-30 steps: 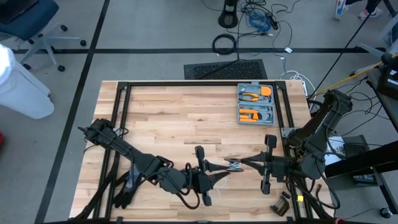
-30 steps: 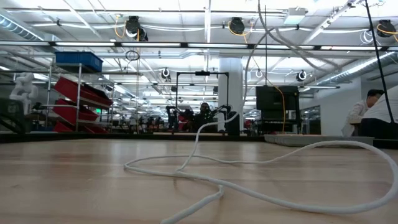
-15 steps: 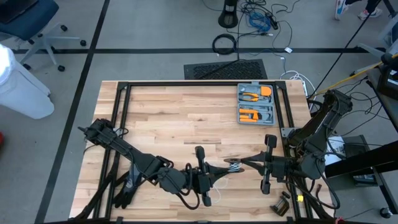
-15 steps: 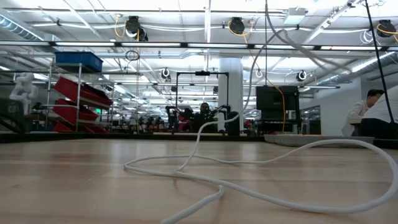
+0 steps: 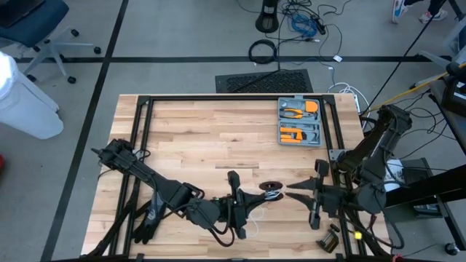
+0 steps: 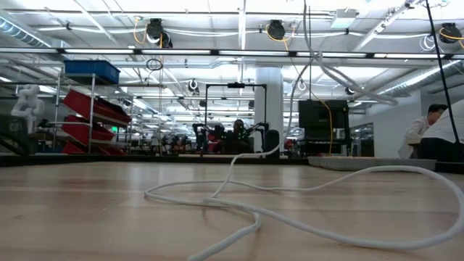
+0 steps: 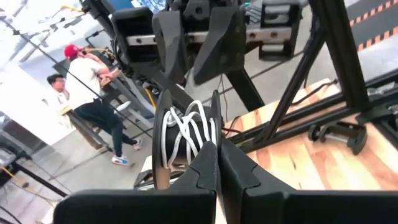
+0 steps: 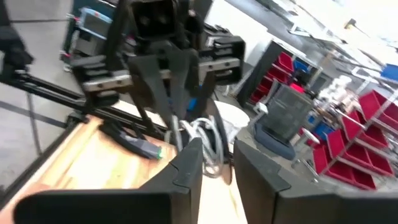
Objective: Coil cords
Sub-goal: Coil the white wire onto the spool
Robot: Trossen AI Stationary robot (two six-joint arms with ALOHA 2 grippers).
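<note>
Dark fingers of the left gripper (image 5: 256, 200) are pinched tight on the cords (image 5: 271, 191), wound into a small dark-and-white bundle at the tips. Left wrist view: the bundle (image 7: 185, 135) sits clamped betw. the fingertips, white strands crossing over a dark core, disc standing roughly on edge, flat faces toward the pads.

Across from it the right gripper (image 5: 291, 191) points back at the bundle, fingers parted w/ a narrow gap and nothing betw. them. Right wrist view: bundle (image 8: 205, 140) lies just ahead of its own tips (image 8: 213, 163), apart from them, the left arm's jaws closed on it from the far side.

Key relation: both grippers face each other along one line near the table's front edge, bundle in the middle, left side holding, right side free. The bundle lies straight ahead of the right fingers, so the right arm is the free one nearest for any re-grip; approach would run along that same line.

Further out, low view: a long white cord (image 6: 290, 217) lies loose in wide loops on the wooden table (image 5: 204, 138), not coiled. Whether it joins the bundle I can't tell.

Orange tool tray (image 5: 299, 121) sits well apart toward the back right.
</note>
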